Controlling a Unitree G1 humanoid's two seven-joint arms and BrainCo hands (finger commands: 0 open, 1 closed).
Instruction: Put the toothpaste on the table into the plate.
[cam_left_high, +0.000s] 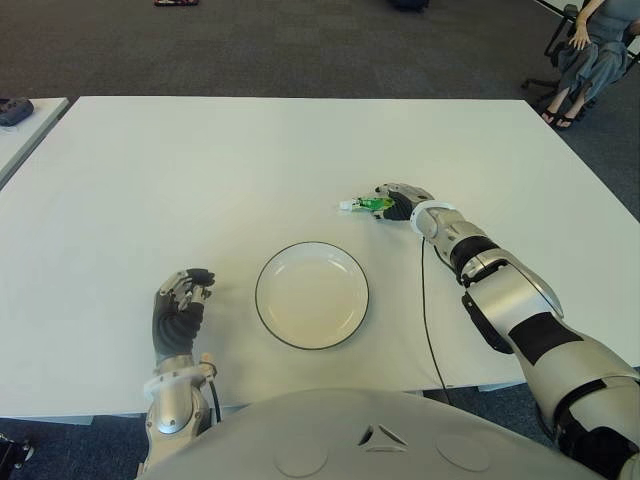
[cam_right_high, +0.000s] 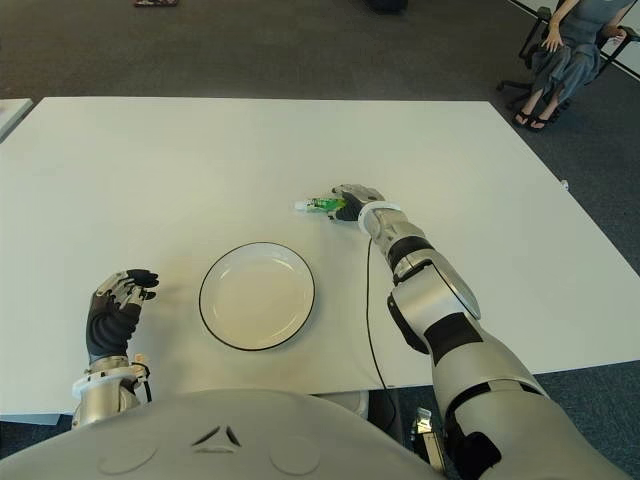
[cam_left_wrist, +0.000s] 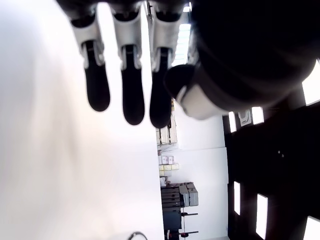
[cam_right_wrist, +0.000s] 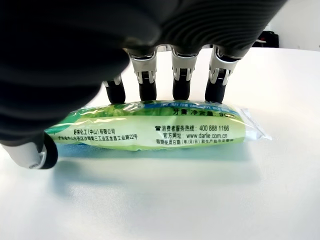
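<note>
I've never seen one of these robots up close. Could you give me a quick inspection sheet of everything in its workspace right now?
Surface: white table, bare apart from the job's things.
Job's things: green toothpaste lying flat on the table, beyond the plate and to its right; white plate with a dark rim, nothing in it.
Clutter: nothing seen on this table.
Hands: right hand over the toothpaste, fingers touching its far side, not lifted; left hand idle, left of the plate, holding nothing.
Cables: thin black cable running along the right arm and over the table's near edge.
Surroundings: grey carpet; a seated person at far right; another table's corner at left.
</note>
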